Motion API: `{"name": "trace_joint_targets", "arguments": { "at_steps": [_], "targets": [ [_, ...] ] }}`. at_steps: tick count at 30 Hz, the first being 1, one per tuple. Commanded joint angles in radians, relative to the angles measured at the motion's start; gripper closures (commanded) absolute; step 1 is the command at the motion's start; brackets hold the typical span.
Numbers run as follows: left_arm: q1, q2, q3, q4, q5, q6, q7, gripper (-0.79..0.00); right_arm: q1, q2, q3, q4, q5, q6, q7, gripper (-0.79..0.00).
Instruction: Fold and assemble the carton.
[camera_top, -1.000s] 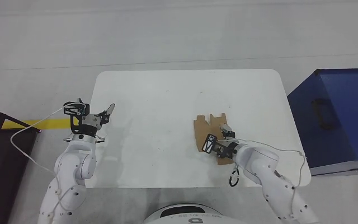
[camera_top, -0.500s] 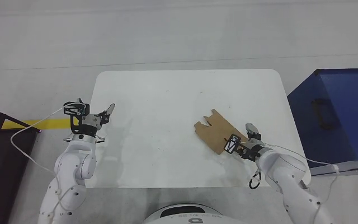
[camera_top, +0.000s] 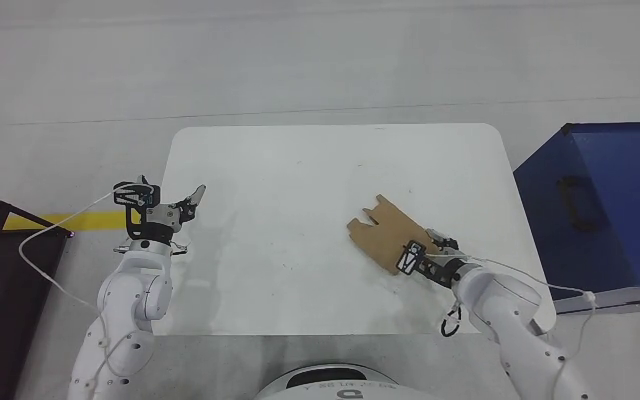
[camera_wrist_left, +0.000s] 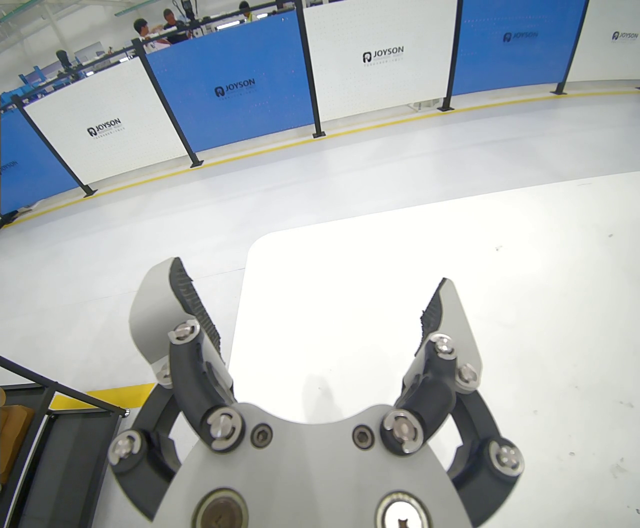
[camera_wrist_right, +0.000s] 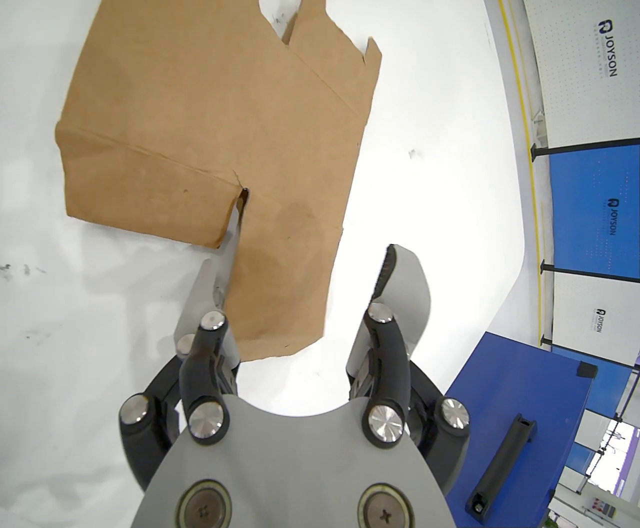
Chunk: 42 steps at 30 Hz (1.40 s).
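Observation:
The carton is a flat brown cardboard blank lying askew on the right half of the white table. My right gripper sits at its near right end, open. In the right wrist view one finger is slid into the slit between two flaps of the carton, and the other finger stands off the carton's edge over bare table; the right gripper straddles one flap. My left gripper hovers open over the table's left edge with nothing between its fingers.
A blue bin with a black handle stands just off the table's right side. A dark rack stands on the floor to the left. The table's middle and far side are bare.
The right gripper has swung from over the carton out to its near right end, and the carton has turned askew. The left arm has not moved.

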Motion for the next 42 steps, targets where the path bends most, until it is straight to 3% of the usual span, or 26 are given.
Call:
{"name": "trace_joint_targets", "arguments": {
  "at_steps": [1, 9, 16, 19, 21, 23, 27, 33, 42],
  "targets": [
    [0.0, 0.0, 0.0, 0.0, 0.0, 0.0, 0.0, -0.785, -0.001, 0.0, 0.001, 0.003, 0.001, -0.001, 0.004, -0.48],
    [0.0, 0.0, 0.0, 0.0, 0.0, 0.0, 0.0, -0.785, 0.002, 0.0, -0.004, 0.013, -0.018, -0.004, 0.03, -0.431],
    [0.0, 0.0, 0.0, 0.0, 0.0, 0.0, 0.0, -0.785, 0.024, 0.0, -0.042, 0.032, -0.122, 0.016, 0.032, -0.314],
    [0.0, 0.0, 0.0, 0.0, 0.0, 0.0, 0.0, -0.785, 0.047, 0.0, -0.075, 0.05, -0.215, 0.046, 0.026, -0.188],
    [0.0, 0.0, 0.0, 0.0, 0.0, 0.0, 0.0, -0.785, 0.071, 0.0, -0.102, 0.069, -0.314, 0.099, 0.008, 0.0],
    [0.0, 0.0, 0.0, 0.0, 0.0, 0.0, 0.0, -0.785, 0.1, 0.0, -0.14, 0.108, -0.47, 0.188, -0.016, 0.0],
    [0.0, 0.0, 0.0, 0.0, 0.0, 0.0, 0.0, -0.785, 0.119, 0.0, -0.162, 0.101, -0.644, 0.394, -0.1, 0.0],
    [0.0, 0.0, 0.0, 0.0, 0.0, 0.0, 0.0, -0.785, 0.084, 0.004, -0.158, 0.045, -0.87, 0.624, -0.188, 0.0],
    [0.0, 0.0, 0.0, 0.0, 0.0, 0.0, 0.0, -0.785, 0.084, 0.004, -0.158, 0.045, -0.87, 0.624, -0.188, 0.0]
  ]
}}
